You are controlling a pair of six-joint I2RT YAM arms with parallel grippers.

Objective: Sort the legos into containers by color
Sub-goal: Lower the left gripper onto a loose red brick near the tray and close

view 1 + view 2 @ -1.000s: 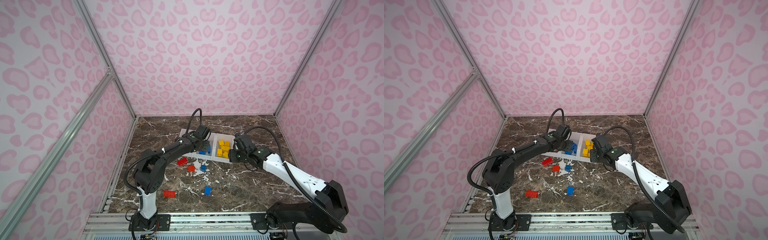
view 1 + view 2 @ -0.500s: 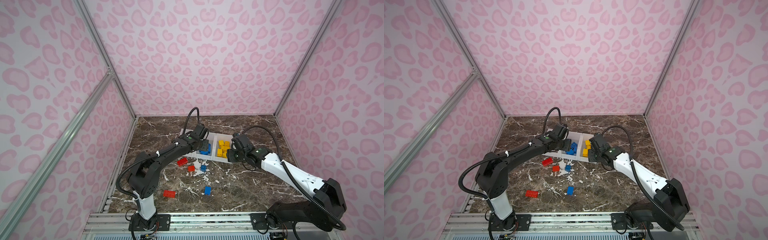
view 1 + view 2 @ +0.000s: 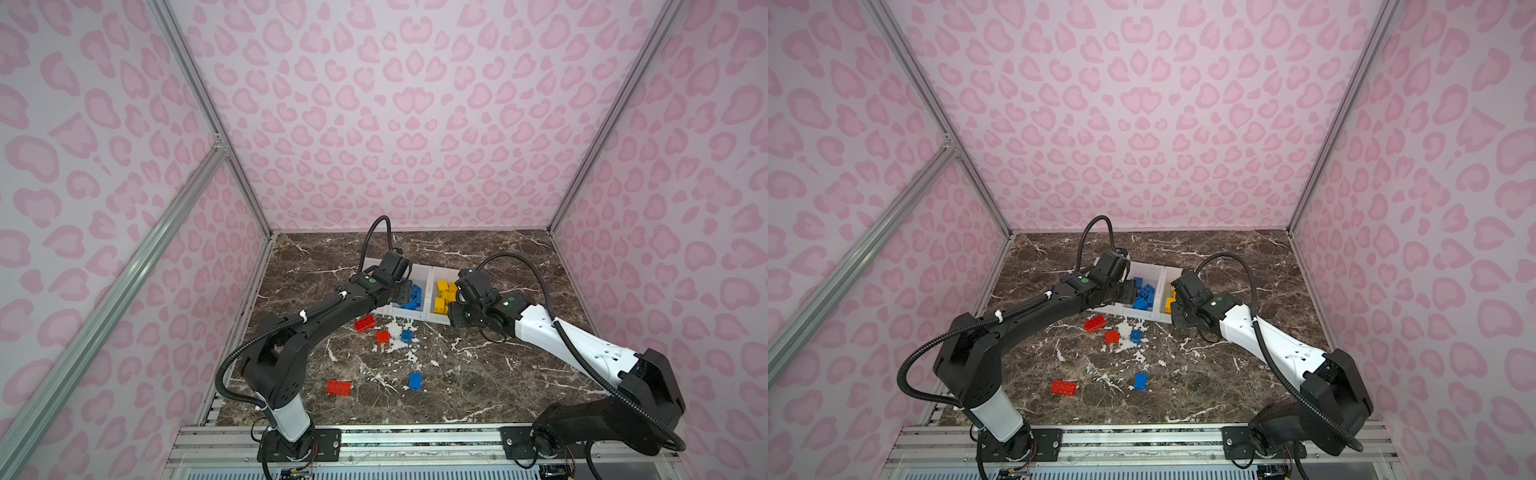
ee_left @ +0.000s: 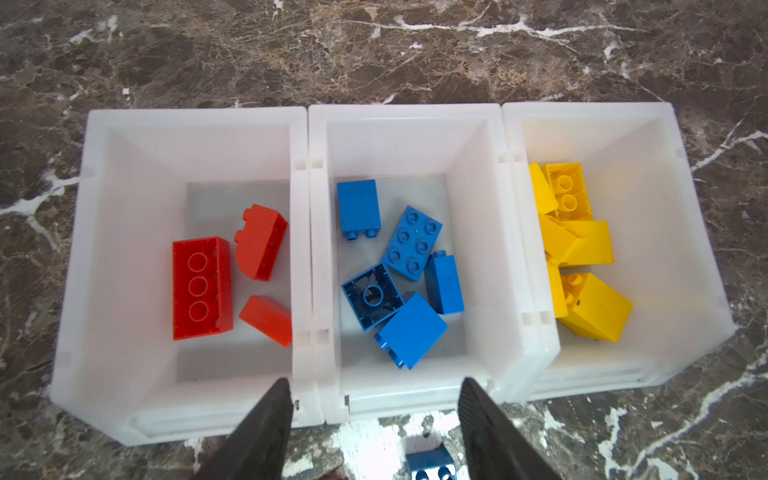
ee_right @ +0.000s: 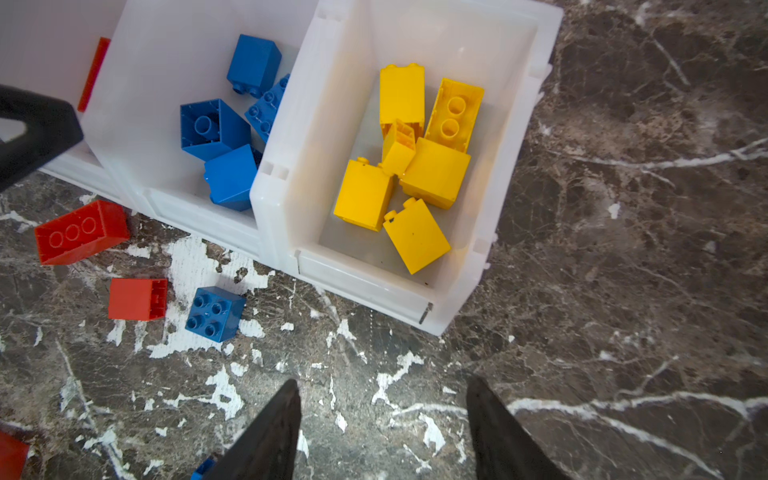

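Three joined white containers (image 4: 309,137) hold sorted legos: red ones (image 4: 201,286) in one end bin, blue ones (image 4: 409,249) in the middle, yellow ones (image 4: 590,249) in the other end bin. My left gripper (image 4: 374,386) hangs open and empty over the middle bin's front lip. A loose blue brick (image 4: 430,463) lies on the table below it. My right gripper (image 5: 382,386) is open and empty above bare marble in front of the yellow bin (image 5: 419,25). On the table lie a red oblong brick (image 3: 365,323), a red square brick (image 3: 382,337) and a blue square brick (image 3: 407,336).
Nearer the front of the table lie another red oblong brick (image 3: 338,387) and a blue brick (image 3: 415,381). Pink patterned walls enclose the marble table (image 3: 498,374) on three sides. The left arm (image 3: 332,307) reaches over the red bin and hides it in both top views.
The left arm's elbow has swung leftward and its gripper has drawn back slightly toward the bins' front. The right gripper has shifted a little to the left.
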